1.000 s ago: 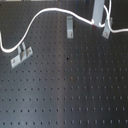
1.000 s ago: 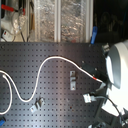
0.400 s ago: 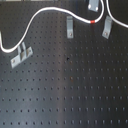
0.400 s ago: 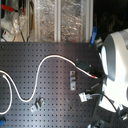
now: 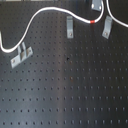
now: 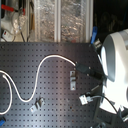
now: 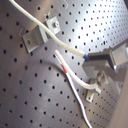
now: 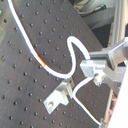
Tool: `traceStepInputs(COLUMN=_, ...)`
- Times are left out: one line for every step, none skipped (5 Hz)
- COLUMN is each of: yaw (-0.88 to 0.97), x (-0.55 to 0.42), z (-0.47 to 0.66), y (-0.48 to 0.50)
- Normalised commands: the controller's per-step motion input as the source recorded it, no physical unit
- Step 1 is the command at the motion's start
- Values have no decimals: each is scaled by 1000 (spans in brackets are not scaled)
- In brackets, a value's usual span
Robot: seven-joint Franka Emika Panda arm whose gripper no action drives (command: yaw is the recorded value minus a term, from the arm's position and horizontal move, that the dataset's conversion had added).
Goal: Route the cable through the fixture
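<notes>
Here's the long thin white cable (image 5: 37,17) in the first exterior view, arcing from the left edge up over the top of the frame and down to its short red band (image 5: 92,22), which sits between two small grey metal bracket fixtures: the middle bracket (image 5: 69,26) at upper centre and the right bracket (image 5: 107,27) at upper right. A third grey bracket (image 5: 20,55) lies flat at the left, just below the cable. The arm barely shows here.

The second exterior view gives what that one lacks: the bulky white robot arm (image 6: 116,55) filling the right side, its dark gripper (image 6: 86,71) reaching over the cable partway along beside a bracket at frame centre. Whether the jaws are clamped I cannot tell from here.

The first wrist view shows a dark finger (image 7: 102,57) touching the cable, the red band well to the left of it.

The black perforated metal breadboard table (image 5: 70,95) carries a regular grid of holes. Behind it, in the second exterior view's upper part, stand foil-like shiny panels (image 6: 60,20) and cluttered gear at upper left.
</notes>
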Motion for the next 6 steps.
traceStepInputs(yaw=51, x=145, z=183, y=-43)
traceStepInputs(yaw=57, x=40, z=214, y=-56)
traceStepInputs(yaw=0, x=-28, z=235, y=-45)
traceStepInputs(yaw=0, x=-54, z=366, y=24)
traceStepInputs(yaw=0, x=-151, z=413, y=58)
traceStepInputs(yaw=14, x=-474, z=234, y=164)
